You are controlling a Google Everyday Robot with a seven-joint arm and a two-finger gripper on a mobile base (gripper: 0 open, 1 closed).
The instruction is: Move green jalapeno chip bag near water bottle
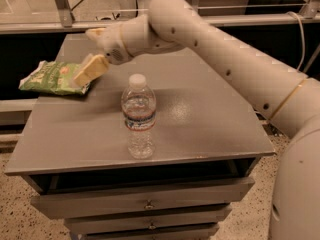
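The green jalapeno chip bag [50, 77] lies flat at the left edge of the grey table [210, 119]. The water bottle [138, 115], clear with a white cap and a coloured label band, stands upright near the table's front, left of centre. My gripper [91, 70] reaches in from the right on the white arm [215, 49] and sits just above the bag's right end, covering part of it. It is behind and to the left of the bottle.
The table is a cabinet with drawers [145, 204] below its front edge. A metal rail [40, 26] runs behind the table. The arm spans the back right part of the table. Speckled floor [15, 219] lies in front.
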